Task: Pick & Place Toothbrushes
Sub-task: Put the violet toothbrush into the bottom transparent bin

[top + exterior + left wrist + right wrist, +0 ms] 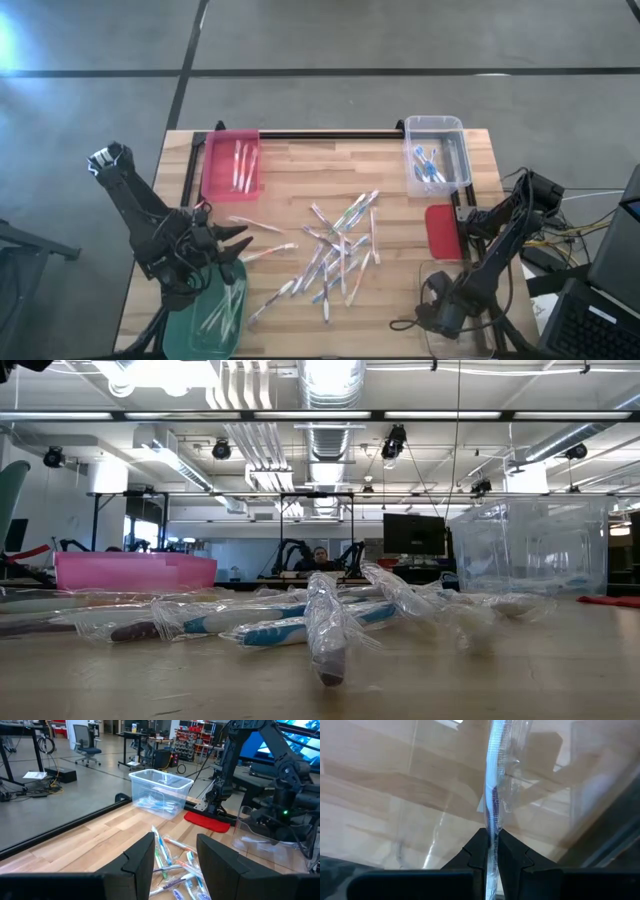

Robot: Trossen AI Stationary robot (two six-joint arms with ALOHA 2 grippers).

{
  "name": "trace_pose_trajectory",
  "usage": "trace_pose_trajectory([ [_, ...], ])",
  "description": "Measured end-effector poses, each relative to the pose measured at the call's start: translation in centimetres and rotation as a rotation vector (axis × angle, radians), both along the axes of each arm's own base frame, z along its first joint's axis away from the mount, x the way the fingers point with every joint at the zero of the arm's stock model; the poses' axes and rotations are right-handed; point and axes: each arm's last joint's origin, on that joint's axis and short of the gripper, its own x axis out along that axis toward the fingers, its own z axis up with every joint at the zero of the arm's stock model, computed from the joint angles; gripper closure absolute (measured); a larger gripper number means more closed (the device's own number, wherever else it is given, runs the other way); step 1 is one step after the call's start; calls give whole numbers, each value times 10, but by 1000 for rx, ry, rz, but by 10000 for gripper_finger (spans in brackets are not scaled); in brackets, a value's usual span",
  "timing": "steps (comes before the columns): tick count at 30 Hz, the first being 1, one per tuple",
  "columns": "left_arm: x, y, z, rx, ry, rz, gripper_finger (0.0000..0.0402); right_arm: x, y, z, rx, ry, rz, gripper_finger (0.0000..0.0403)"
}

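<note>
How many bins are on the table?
4: a pink bin at the far left, a clear bin at the far right, a green bin at the near left, another clear bin near right, mostly hidden.

A grey concrete floor [330, 40] surrounds the table, with ceiling lights [330, 375], ducts and desks beyond.
</note>
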Motion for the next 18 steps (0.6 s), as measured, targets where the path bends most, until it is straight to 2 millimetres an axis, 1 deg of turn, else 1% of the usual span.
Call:
trace_pose_trajectory([
  [8, 0, 0, 0, 0, 0, -1, 250, 0, 0, -3, 7, -5, 0, 370],
  [18, 0, 0, 0, 0, 0, -1, 250, 1, 1, -2, 17, -12, 0, 326],
])
